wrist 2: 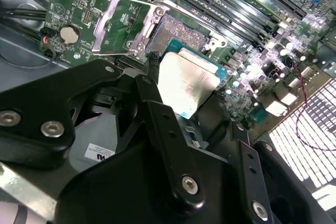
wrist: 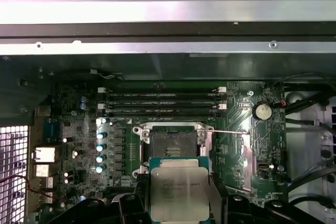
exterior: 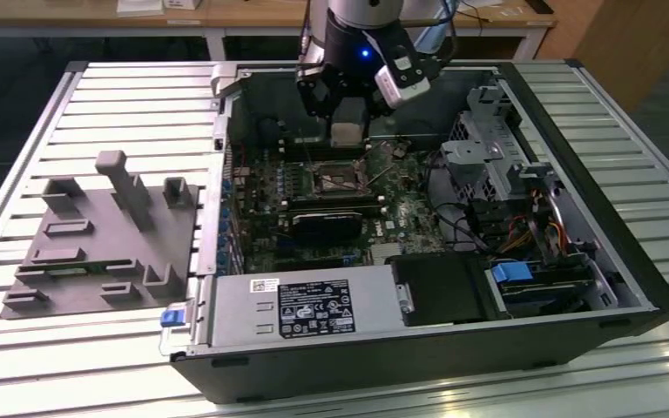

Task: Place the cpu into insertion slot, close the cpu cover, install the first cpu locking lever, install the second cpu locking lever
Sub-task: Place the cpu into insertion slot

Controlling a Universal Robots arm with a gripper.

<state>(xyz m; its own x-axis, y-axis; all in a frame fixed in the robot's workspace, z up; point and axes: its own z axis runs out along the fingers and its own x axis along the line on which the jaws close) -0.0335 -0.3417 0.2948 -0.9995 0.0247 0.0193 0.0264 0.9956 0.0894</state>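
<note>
My gripper [exterior: 348,132] hangs inside the open computer case, just behind the insertion slot [exterior: 337,178] in the exterior view. It is shut on the cpu [wrist: 179,190], a silvery-grey square chip held by its edges between the black fingers [wrist: 140,195]. In the first wrist view the cpu overlaps the near edge of the silver-framed insertion slot [wrist: 175,144], covering part of it. In the second wrist view the cpu [wrist 2: 186,80] hovers above the board beside the insertion slot [wrist 2: 178,31]. The cpu cover [wrist 2: 123,24] is swung open next to it. A thin locking lever [wrist: 231,132] sticks out sideways.
Memory slots [wrist: 163,103] run along one side of the socket. A black block [exterior: 328,225] lies in front of it. The grey power supply [exterior: 300,305] sits at the case front and a drive cage [exterior: 486,157] at the exterior view's right. A grey fixture [exterior: 102,235] stands outside the case.
</note>
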